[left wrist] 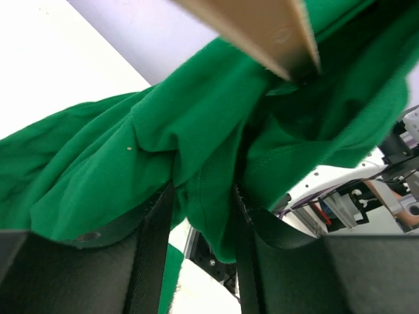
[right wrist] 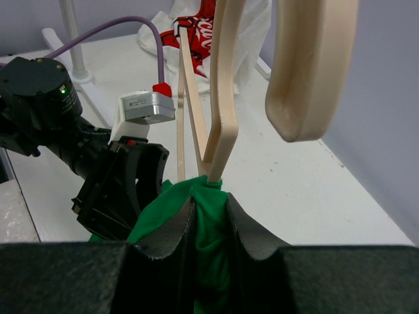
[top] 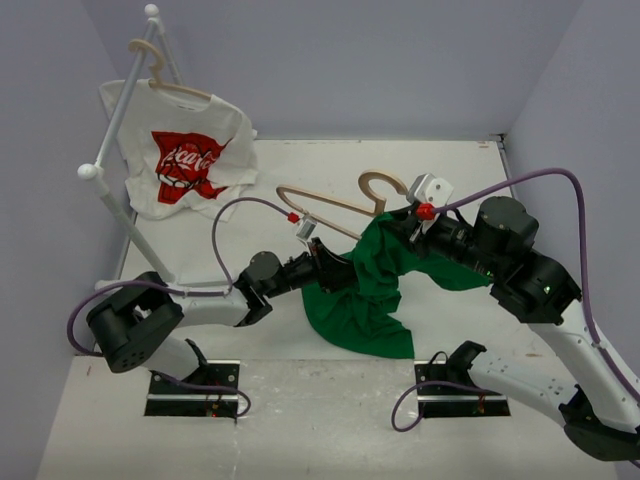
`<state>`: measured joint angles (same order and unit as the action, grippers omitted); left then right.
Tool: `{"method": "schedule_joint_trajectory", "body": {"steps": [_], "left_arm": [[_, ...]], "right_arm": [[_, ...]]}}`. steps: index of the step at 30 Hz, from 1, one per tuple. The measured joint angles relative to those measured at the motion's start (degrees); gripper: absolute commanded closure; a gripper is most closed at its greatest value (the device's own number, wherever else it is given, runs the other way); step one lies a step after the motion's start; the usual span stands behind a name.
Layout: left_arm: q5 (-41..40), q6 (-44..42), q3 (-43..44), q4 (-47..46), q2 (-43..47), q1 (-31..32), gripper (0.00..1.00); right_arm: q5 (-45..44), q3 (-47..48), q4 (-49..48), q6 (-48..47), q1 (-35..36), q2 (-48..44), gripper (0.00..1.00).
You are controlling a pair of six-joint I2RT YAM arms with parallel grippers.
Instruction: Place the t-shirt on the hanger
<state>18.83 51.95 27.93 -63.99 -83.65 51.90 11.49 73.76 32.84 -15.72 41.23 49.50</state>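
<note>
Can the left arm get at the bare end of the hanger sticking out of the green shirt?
Probably yes: the end of the hanger is uncovered, close to the left gripper. But that gripper has a t-shirt fold between its fingers, so it must move clear of it first.

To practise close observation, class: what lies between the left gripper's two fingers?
A bunched fold of the green t-shirt, inside the left gripper; the left wrist view shows it.

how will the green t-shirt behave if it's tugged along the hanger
Probably floppy: the t-shirt sags in loose folds below the hanger. Likely light, since a small pinch by the right gripper holds it up. A tug would probably bunch it, like the creases at the pinch, not slide it whole.
</note>
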Motion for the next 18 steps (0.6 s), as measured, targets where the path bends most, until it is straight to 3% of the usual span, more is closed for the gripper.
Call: {"method": "schedule_joint_trajectory", "body": {"steps": [2,3,6,7,12,18], "left_arm": [[0.38,0.31,0.48,-0.3,-1.27,0.15,0.45],[0.56,0.44,0.72,-0.36,-1.84,0.3,0.5],[1.16,0.53,1.54,-0.77,-3.27,0.91,0.8],[1.19,0.65,1.75,-0.8,-3.59,1.07,1.0],[0.05,-0.42,2.19,0.97,-3.62,1.16,1.0],[-11.47,-4.19,2.37,18.04,8.7,0.98,1.0]], "right_arm": [[0.0,0.02,0.01,0.15,0.0,0.03,1.0],[0.0,0.02,0.02,0.18,0.0,0.09,1.0],[0.0,0.14,-0.03,0.28,0.0,0.63,1.0],[0.0,0.15,-0.08,0.28,0.0,0.86,1.0],[-0.39,0.14,-0.09,0.34,-0.04,1.51,1.0],[-4.1,-0.53,0.09,2.25,-0.22,0.61,1.0]]}}
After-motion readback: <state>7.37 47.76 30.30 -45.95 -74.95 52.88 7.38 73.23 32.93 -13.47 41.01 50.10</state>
